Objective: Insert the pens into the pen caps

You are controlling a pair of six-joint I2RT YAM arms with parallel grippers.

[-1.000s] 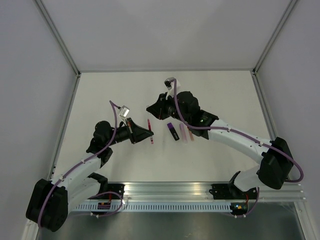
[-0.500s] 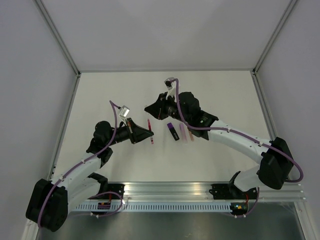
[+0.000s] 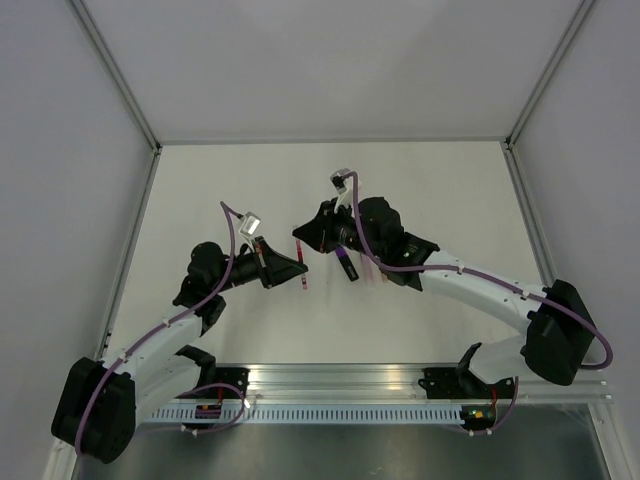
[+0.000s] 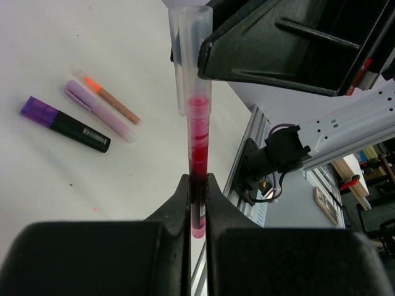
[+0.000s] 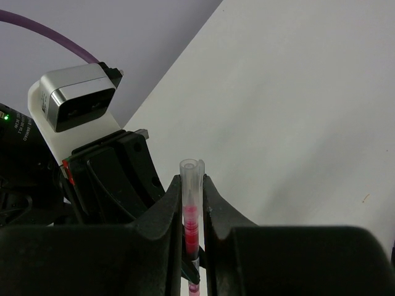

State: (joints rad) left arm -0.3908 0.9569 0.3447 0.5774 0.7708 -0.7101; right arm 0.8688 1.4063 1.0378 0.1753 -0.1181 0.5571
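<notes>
My left gripper is shut on the lower barrel of the thin red pen, which points up and away from it. Over the pen's tip sits a clear pen cap, and my right gripper is shut on that cap. From above, the two grippers meet at mid-table around the red pen. A black marker with a purple end, a lilac pen and an orange pen lie side by side on the table to the right.
The white table is boxed in by grey walls with metal posts. An aluminium rail runs along the near edge by the arm bases. My right arm partly covers the pens lying on the table.
My right gripper has come down and nearer with the clear cap, up to the red pen's tip. The left gripper and pen have stayed still.
</notes>
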